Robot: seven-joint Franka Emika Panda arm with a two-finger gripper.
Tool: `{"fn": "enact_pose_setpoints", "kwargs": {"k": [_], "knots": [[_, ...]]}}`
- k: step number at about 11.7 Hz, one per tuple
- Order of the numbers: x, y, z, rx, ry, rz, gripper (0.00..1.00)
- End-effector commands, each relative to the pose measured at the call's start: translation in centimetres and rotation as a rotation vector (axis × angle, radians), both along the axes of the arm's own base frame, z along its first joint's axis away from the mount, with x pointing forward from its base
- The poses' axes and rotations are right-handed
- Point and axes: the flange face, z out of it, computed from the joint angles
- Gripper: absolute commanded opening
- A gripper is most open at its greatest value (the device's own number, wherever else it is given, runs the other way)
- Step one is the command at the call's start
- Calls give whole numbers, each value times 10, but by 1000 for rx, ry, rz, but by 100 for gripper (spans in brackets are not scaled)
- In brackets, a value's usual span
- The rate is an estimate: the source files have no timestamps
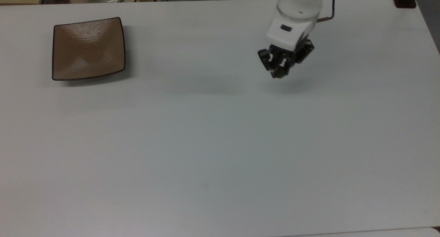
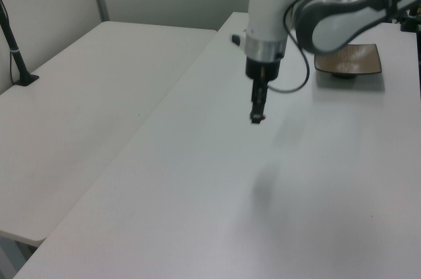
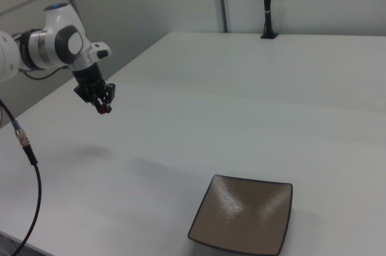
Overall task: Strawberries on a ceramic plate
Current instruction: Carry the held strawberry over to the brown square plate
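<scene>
Landmark: ceramic plate [image 1: 88, 48], square, glossy brown, dark-rimmed, its dished centre bare; it sat flat on the white table [image 1: 206, 144] at the top view's far left.

Item 1. Table surface between plate and arm: bare white in the top view, carrying two soft shadows, one near the middle and one under the gripper.

Item 2. Gripper [image 1: 279, 72]: well apart from the plate, off toward the top view's right and about level with the plate's near edge. It hung clear of the table, fingers pointing down. The fingers were drawn in close on a small object.

Item 3. Strawberry [image 3: 105, 110]: pinched at the fingertips, a small red spot in the right view, dark in the top view. It was airborne with the gripper, not on the plate. Its long axis could not be told.

Governing relation: the plate lay toward the top view's left of the gripper, across open table with nothing between. Judged step: carry in progress; what remains is travel across to the plate, then a descent over the centre and release.
</scene>
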Motion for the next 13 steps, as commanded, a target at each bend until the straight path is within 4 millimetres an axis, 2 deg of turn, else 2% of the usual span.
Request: {"fn": "enact_pose_setpoints", "kwargs": {"k": [1, 4, 5, 7, 10, 13], "knots": [[-9, -58, 21, -55, 112, -53, 8], [-3, -124, 25, -106, 233, -106, 8], [-4, -161, 23, -127, 317, -92, 8], [0, -220, 26, -132, 412, -94, 8], [-3, -309, 11, -68, 617, -38, 8], [-5, -385, -7, -19, 718, -64, 10]]}}
